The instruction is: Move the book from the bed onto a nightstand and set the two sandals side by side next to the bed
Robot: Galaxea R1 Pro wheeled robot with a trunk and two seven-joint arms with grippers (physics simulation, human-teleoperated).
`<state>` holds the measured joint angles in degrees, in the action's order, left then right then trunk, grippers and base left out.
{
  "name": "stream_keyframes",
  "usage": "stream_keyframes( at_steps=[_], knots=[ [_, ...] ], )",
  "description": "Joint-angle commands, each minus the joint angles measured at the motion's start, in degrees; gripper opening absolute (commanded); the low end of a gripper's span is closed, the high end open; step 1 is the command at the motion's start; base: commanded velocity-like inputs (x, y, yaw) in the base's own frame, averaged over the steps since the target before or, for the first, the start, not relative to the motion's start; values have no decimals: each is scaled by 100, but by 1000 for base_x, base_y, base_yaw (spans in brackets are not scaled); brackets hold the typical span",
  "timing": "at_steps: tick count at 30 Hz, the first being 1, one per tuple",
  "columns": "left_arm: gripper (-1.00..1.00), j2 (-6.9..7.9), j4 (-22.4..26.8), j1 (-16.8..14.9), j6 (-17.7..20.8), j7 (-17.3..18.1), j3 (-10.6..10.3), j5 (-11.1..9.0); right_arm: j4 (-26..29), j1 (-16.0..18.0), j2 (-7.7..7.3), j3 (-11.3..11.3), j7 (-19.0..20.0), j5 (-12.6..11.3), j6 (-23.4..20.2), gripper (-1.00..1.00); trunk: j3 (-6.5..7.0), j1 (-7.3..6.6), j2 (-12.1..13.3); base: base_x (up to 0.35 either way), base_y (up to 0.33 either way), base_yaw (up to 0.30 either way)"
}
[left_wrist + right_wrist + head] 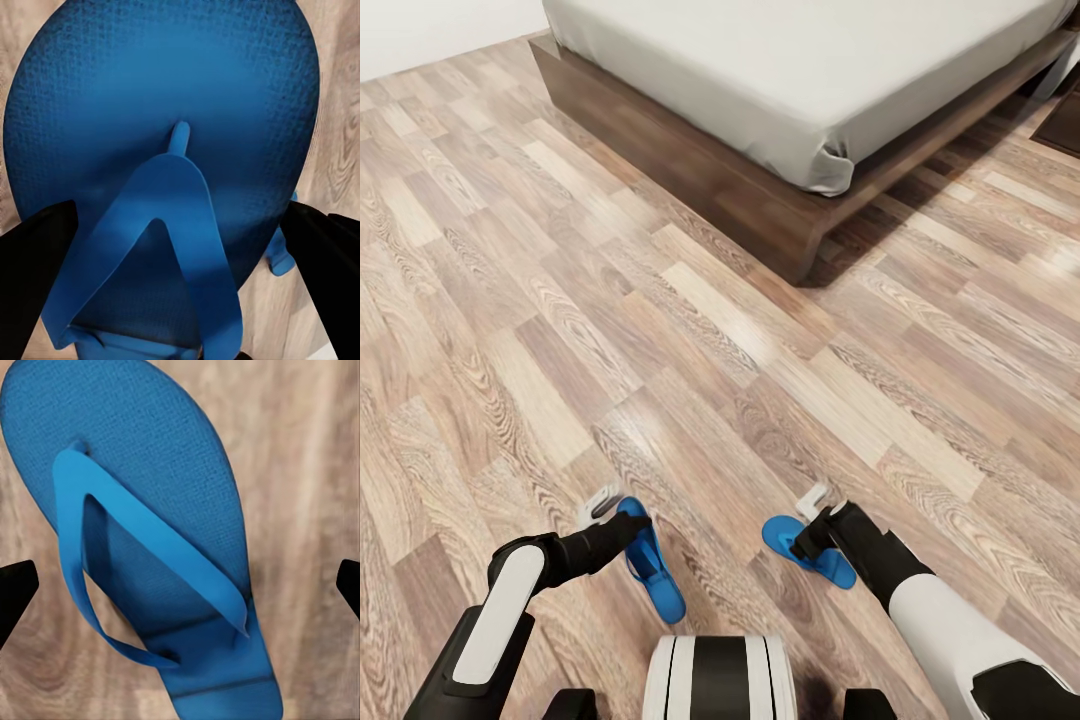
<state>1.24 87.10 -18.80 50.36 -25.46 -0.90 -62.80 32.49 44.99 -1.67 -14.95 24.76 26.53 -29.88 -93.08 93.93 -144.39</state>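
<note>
Two blue sandals are seen at the near edge of the head view, one held off the wood-plank floor by the left gripper, one on the floor under the right arm. The left sandal (652, 570) is held at about seven o'clock from the picture's middle, with the left gripper (605, 508) gripping its far end. In the left wrist view this sandal (161, 127) is seen very close, its strap spread between two dark fingers (37, 262) that stand apart on either side of it — the sandal is gripped between them. The right sandal (810, 550) lies at about five o'clock, well apart from the first and angled away from it. The right gripper (815, 505) is held above its far end. In the right wrist view the sandal (150, 532) rests flat on the planks, and the two fingertips (15, 589) are seen wide apart at the picture's edges — clear of the sandal, nothing held. The bed (800, 70), with pale mattress and dark wooden frame, is found at twelve to one o'clock, well apart from both sandals.
</note>
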Motion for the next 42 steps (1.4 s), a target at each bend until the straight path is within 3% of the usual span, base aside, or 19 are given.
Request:
stream_keyframes(
  at_steps=[1,24,27,28,42],
  knots=[
    [-100,4,6,-2,0,-58,-7,-66,13,1,-5,-21,43,60,-17,100,-26,1,-3,0,0,0],
    [-100,4,6,-9,0,-62,-7,-66,-3,3,0,-34,41,55,-26,100,-536,61,-34,0,0,0],
    [-100,2,7,-9,0,-63,-8,-66,-20,6,-3,-34,40,55,-24,100,-536,61,-34,0,0,0],
    [-100,1,8,-9,0,-63,-10,-66,-26,7,-6,-34,38,54,-25,-100,-536,61,-34,0,0,0],
    [-100,0,5,-9,0,-54,-15,-59,-42,34,-70,-34,21,18,-19,-100,-536,61,-34,0,0,0]
  ],
)
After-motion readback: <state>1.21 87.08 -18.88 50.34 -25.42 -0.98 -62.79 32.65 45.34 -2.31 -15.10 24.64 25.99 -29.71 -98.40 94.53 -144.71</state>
